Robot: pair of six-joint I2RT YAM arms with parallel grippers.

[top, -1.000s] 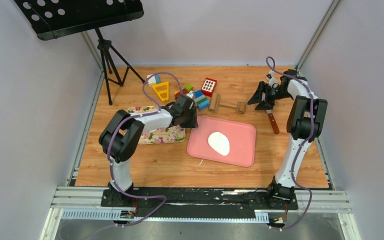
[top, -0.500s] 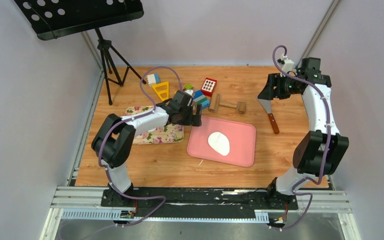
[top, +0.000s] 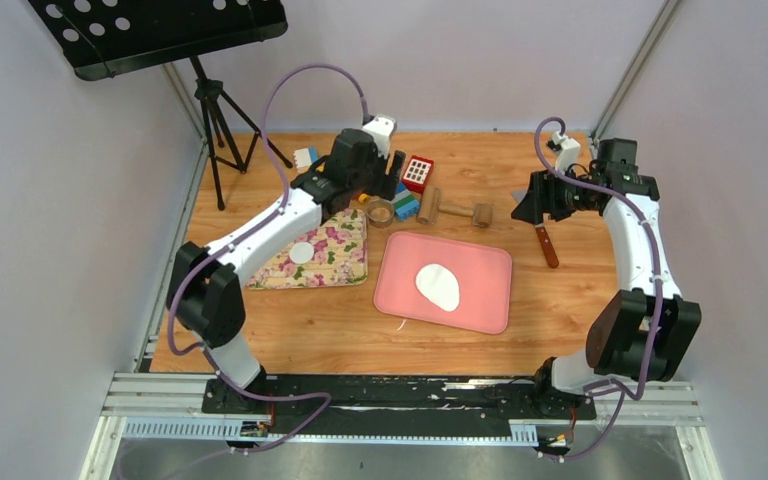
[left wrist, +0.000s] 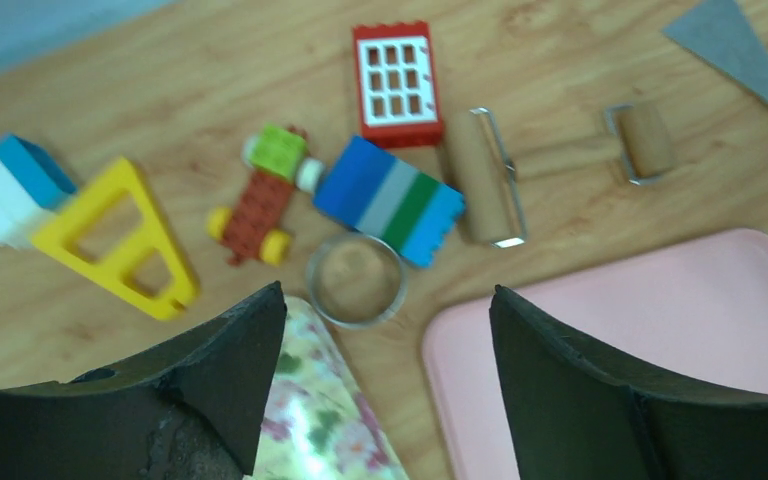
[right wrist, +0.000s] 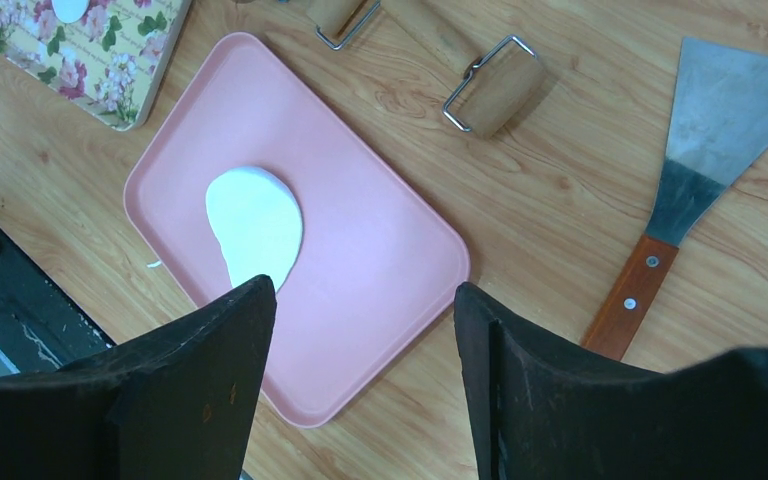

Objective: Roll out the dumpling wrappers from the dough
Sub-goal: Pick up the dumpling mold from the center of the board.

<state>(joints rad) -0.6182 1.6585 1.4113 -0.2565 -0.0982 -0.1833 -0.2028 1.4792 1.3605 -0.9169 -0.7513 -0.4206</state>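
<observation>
Spotter: Your left arm has swung up off the board (top: 335, 262) and out toward the table's (top: 290, 330) far edge. Your right arm has unfolded, and its gripper has risen. Dough and tray haven't budged.

Operator: Where is everything?

Spotter: One round wrapper (top: 302, 252) lies flat in the middle of the board. The dough (right wrist: 255, 225), a flattened lopsided sheet, lies on the pink tray (right wrist: 380, 250), near its middle, at mid-table.

Operator: Which step am I in?

Spotter: Between wrappers, I'd say. One is set down, and you look to be going for the ring (left wrist: 355, 280) to cut the next. It lies on the table just past the board's far corner, just beside the blocks (left wrist: 388, 200). The roller (left wrist: 485, 180) lies right of those, should the sheet want thinning first.

Operator: Jaws?

Spotter: Your left gripper (left wrist: 385, 300) hangs above the ring, spread wide, holding and touching nothing. Your right gripper (right wrist: 362, 290) is parted too and empty, up in the air near the scraper (right wrist: 720, 110) by the right edge.

Operator: Next move?

Spotter: Come straight down so one finger goes inside the ring and one outside, clear of the blue block. Close lightly, then carry it to an uncut part of the dough.
</observation>
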